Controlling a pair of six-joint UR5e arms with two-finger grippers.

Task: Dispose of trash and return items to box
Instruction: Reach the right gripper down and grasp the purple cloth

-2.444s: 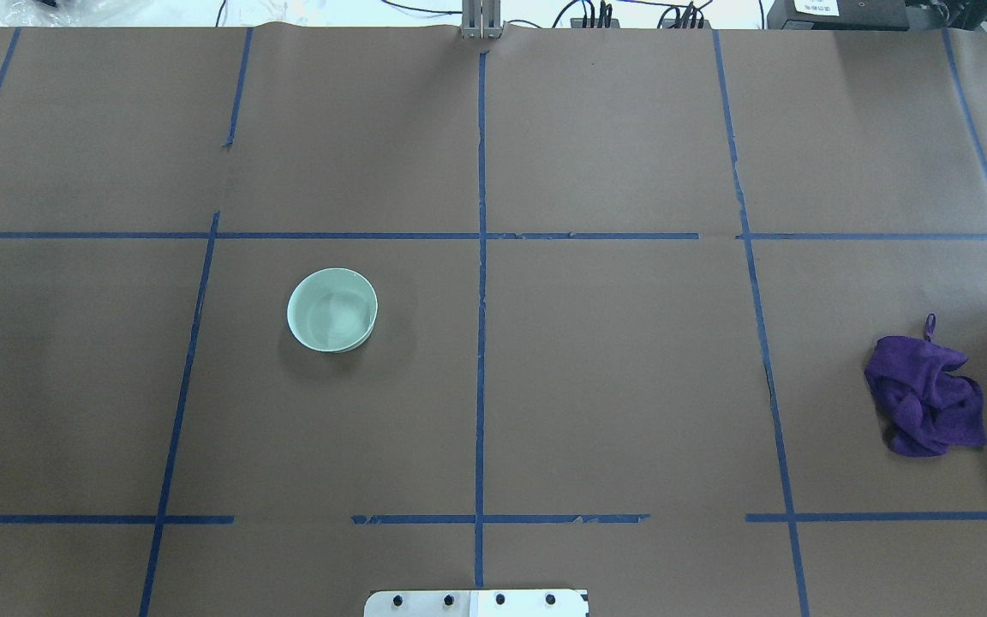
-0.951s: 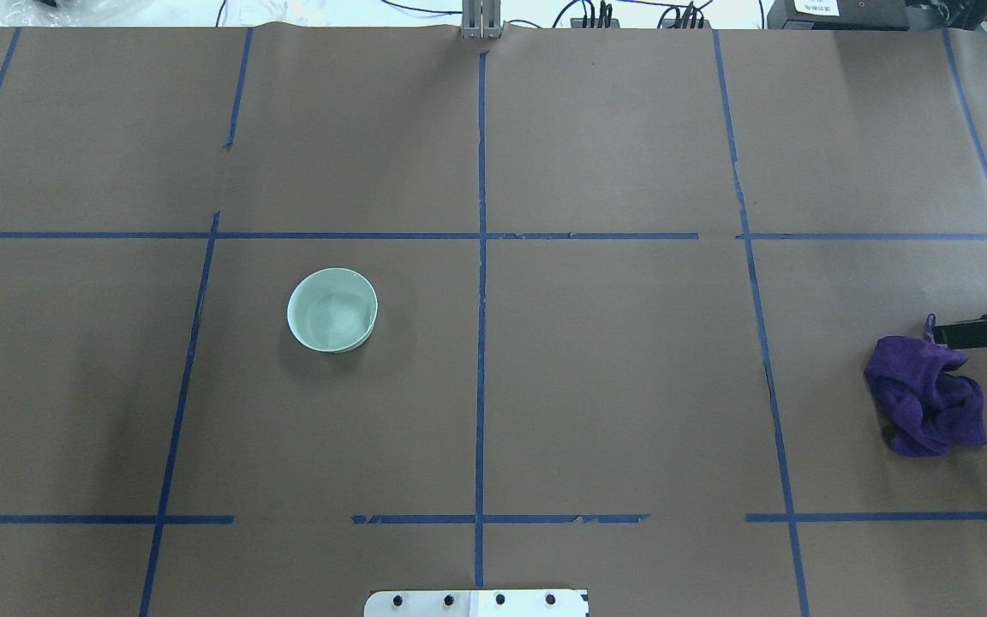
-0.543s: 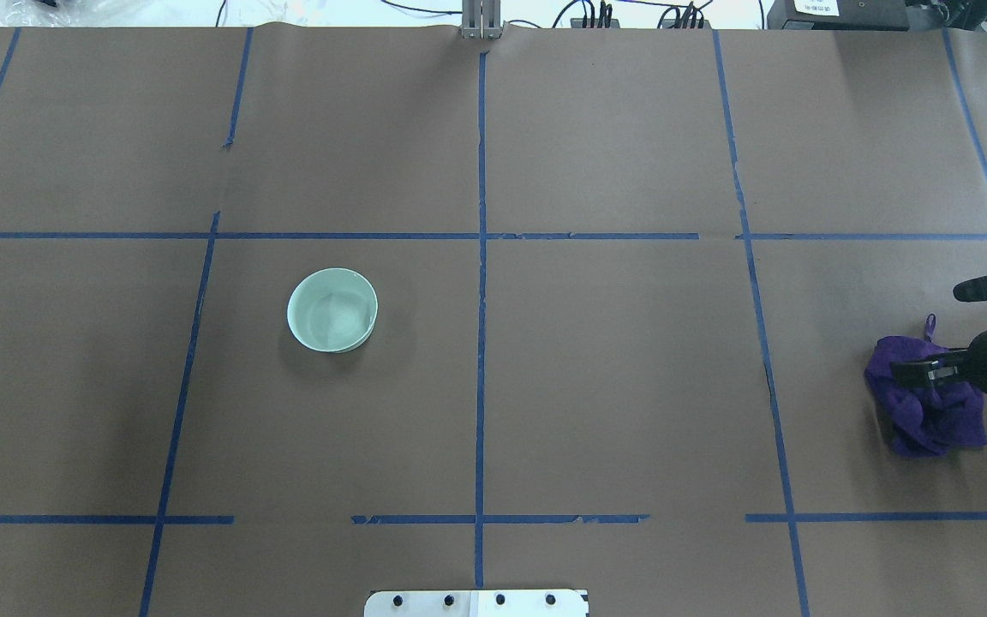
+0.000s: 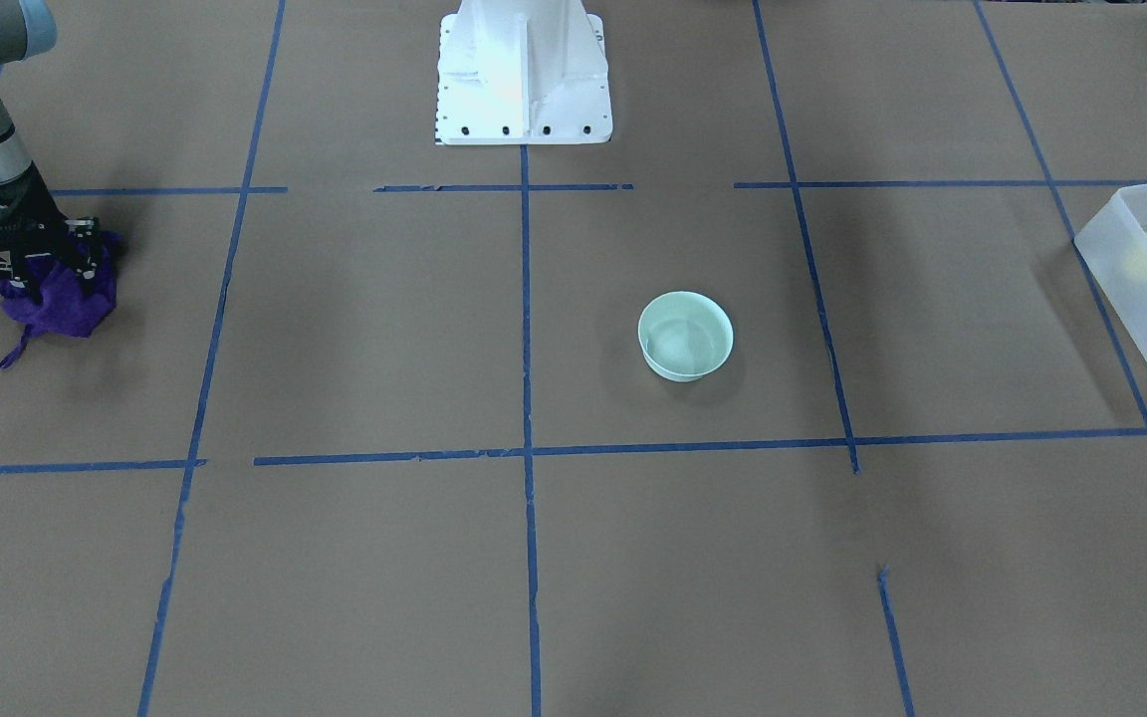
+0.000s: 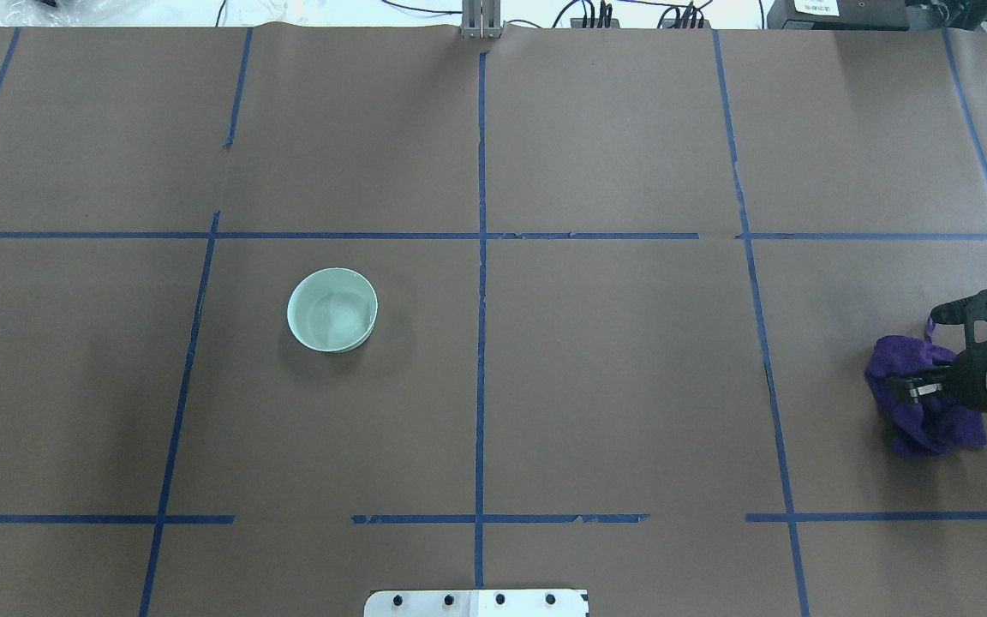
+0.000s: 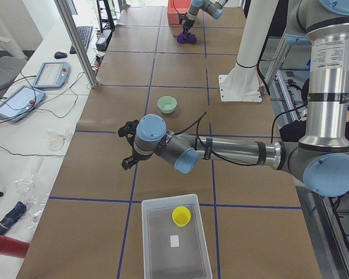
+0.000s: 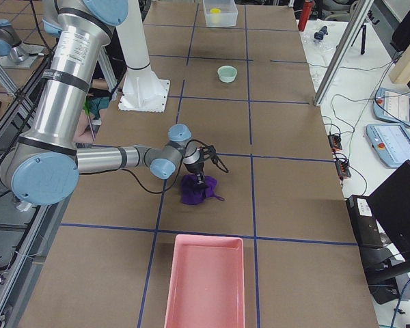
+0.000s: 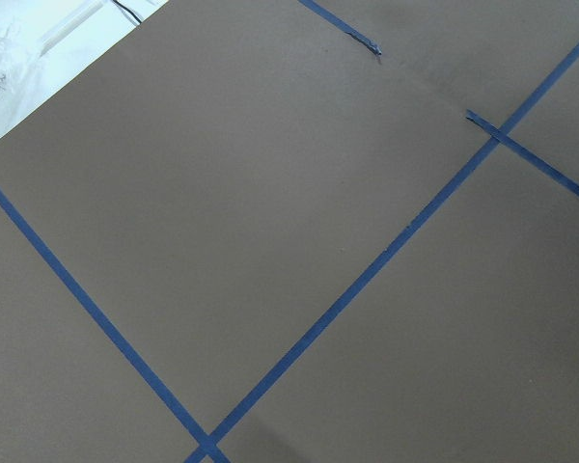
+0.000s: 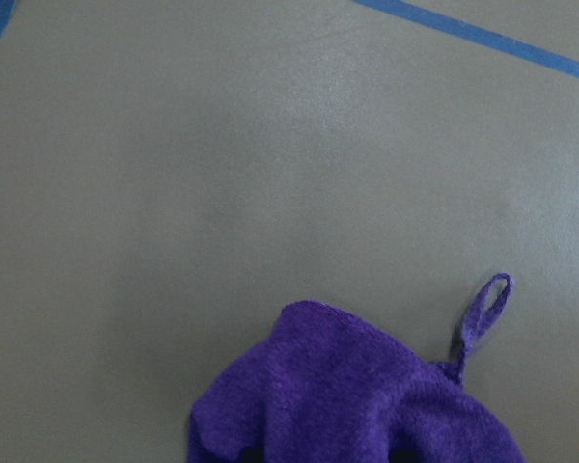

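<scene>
Straddling the rag (image 5: 939, 428) with the right gripper (image 5: 922, 347) half open and closing, down around it. Leaves the bowl (image 5: 332, 309) well away, nearer the left gripper (image 6: 125, 147), finger state impossible to tell; beside that one, cup (image 6: 181, 216) in box (image 6: 157, 256).

light: even, bright overhead | shadows: soft, faint under bowl (image 5: 332, 310) | focus: sharp

Both arms are brushed silver tubes linked by fat round joints with pale blue caps (image 6: 331, 177). The left arm (image 6: 238, 154) has a black cable (image 6: 192, 122) looped along its forearm and a printed label (image 6: 326, 55) on its upright tube. The right arm (image 7: 72, 75) ends in a black right gripper (image 5: 922, 351). The white metal base (image 4: 573, 70) flares at its foot, with black bolts (image 4: 505, 130) along the edge
</scene>
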